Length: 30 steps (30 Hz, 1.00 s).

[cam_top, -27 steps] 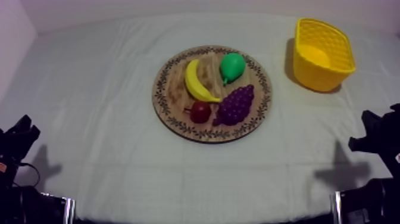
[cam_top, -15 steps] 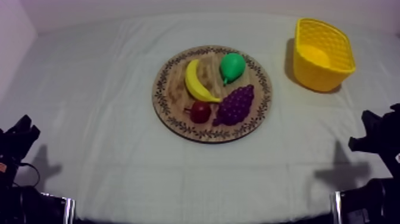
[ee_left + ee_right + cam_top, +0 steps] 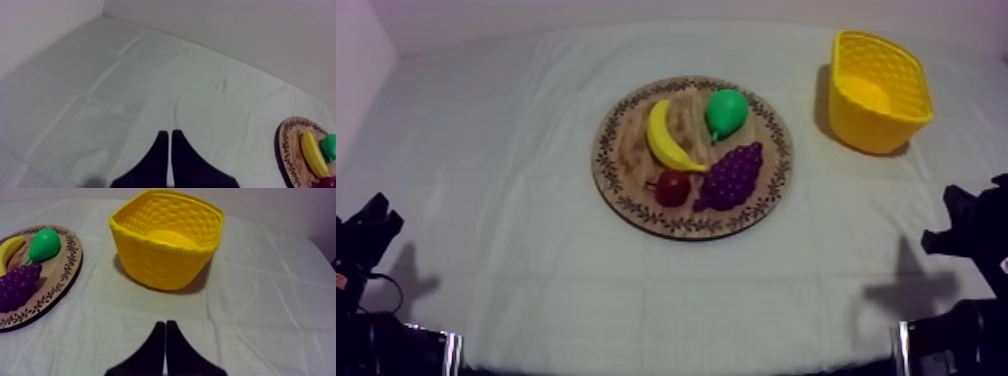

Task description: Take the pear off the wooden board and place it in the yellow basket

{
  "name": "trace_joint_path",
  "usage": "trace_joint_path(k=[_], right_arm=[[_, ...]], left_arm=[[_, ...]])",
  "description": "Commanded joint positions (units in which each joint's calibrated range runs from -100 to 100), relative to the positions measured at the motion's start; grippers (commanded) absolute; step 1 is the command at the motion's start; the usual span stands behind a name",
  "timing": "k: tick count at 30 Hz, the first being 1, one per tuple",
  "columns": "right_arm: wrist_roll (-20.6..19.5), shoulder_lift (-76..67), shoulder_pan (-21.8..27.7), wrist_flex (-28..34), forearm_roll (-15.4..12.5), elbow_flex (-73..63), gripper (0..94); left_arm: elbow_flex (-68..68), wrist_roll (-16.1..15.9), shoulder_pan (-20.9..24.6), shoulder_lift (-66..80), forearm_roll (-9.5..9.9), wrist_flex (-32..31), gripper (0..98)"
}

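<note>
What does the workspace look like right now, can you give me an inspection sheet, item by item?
Surface: grey-white cloth, creased.
Job's things: pear lying on the wooden board; yellow basket upright, apart from the board.
Clutter: banana, grapes, small red fruit, all on the board.
Grippers: left gripper shut on nothing, over the cloth; right gripper shut on nothing, facing the basket.
Cables: a black one by the left arm.
Surroundings: pale wall behind the table.
</note>
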<state>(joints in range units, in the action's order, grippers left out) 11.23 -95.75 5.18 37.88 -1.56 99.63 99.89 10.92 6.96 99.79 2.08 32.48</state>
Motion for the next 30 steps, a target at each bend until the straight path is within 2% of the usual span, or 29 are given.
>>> trace_joint_path(k=[1, 4, 7, 13, 20, 30], right_arm=[[-0.2, 0.0, 0.0, -0.1, 0.0, 0.0, 0.6], [-0.5, 0.0, 0.0, 0.2, 0.0, 0.0, 1.9], [2.0, 0.0, 0.6, 0.8, 0.1, -0.1, 5.0], [2.4, 0.2, 0.3, 3.2, 0.5, -0.7, 2.8], [-2.5, 10.3, -2.9, 3.3, 5.1, -12.2, 2.2], [-9.3, 30.7, -9.5, 11.3, 10.8, -40.6, 2.1]], left_arm=[[0.0, 0.0, 0.0, 0.0, 0.00, 0.0, 0.1], [0.0, 0.0, 0.0, 0.0, 0.00, 0.0, 0.1], [0.0, 0.0, 0.0, 0.0, 0.00, 0.0, 0.1], [0.0, 0.0, 0.0, 0.0, 0.00, 0.0, 0.1], [0.0, -0.1, 0.0, 0.0, 0.00, 0.0, 0.1], [0.0, -0.1, 0.0, 0.0, 0.00, 0.0, 0.1]])
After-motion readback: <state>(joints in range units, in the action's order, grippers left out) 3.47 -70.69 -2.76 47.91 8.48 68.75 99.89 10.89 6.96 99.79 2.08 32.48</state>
